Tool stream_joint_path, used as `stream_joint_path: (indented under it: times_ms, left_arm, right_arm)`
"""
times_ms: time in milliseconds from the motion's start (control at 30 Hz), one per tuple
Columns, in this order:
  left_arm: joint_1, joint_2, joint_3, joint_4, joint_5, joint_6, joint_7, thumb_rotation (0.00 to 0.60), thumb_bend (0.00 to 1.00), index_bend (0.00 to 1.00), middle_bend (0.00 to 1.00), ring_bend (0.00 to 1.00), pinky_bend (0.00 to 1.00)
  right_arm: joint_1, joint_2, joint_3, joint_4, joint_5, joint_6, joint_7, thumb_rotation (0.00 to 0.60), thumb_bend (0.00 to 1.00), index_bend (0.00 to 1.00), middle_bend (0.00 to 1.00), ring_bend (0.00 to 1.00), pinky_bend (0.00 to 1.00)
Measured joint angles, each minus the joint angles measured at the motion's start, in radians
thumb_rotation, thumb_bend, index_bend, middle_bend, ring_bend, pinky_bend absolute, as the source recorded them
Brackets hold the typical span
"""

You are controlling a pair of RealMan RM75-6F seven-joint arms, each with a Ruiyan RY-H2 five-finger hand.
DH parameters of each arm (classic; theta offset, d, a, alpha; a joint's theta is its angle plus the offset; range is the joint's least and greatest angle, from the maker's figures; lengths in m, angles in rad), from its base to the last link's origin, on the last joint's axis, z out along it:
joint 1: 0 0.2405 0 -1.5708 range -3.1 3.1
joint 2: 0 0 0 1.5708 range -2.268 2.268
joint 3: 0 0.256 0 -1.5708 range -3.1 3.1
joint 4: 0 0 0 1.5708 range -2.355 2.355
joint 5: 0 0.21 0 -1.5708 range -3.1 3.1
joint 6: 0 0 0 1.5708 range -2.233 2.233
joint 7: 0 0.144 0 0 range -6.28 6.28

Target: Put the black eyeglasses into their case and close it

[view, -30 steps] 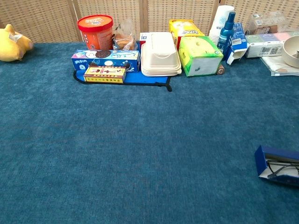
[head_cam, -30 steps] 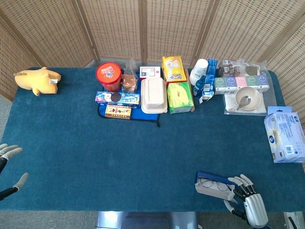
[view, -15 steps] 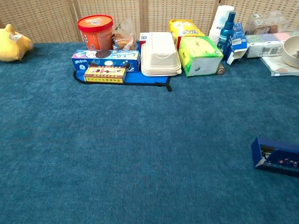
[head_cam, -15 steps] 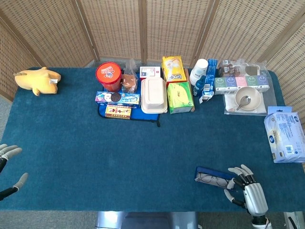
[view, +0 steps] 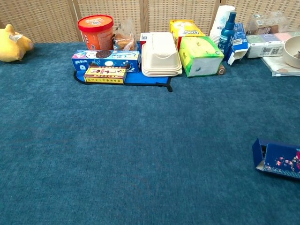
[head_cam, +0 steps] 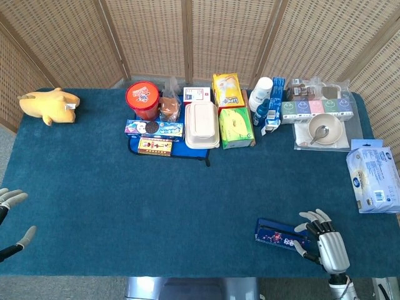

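The dark blue glasses case (head_cam: 279, 233) lies near the table's front edge at the right, its patterned lid folded down over the body. The black eyeglasses are hidden inside it. My right hand (head_cam: 324, 240) is just right of the case, fingers spread, its fingertips (head_cam: 302, 229) touching the case's right end. In the chest view the case (view: 277, 160) shows at the right edge, with a thin gap still visible at its left end; no hand appears there. My left hand (head_cam: 11, 220) shows only a few parted fingers at the far left edge, holding nothing.
Along the back stand a red tub (head_cam: 143, 99), snack boxes (head_cam: 154, 129), a white clamshell box (head_cam: 201, 124), green and yellow boxes (head_cam: 235, 127), bottles and a bowl (head_cam: 325, 129). A yellow plush toy (head_cam: 49, 105) lies back left, a tissue pack (head_cam: 374, 180) at right.
The case lid has swung down over the glasses, which showed in the open case a second ago. My right hand moved slightly forward along the case's right end. The left hand stayed put.
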Motion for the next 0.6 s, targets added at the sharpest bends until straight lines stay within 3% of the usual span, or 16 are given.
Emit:
stream_joint_path:
  times_ms: [600]
  left_arm:
    - [0.006,0.001,0.000,0.012,-0.009,0.007,-0.013,0.600,0.23,0.22,0.24,0.16,0.19]
  right_arm:
    - [0.043,-0.012,0.012,0.021,0.025,-0.084,-0.039,0.600,0.27,0.40,0.24,0.17,0.14]
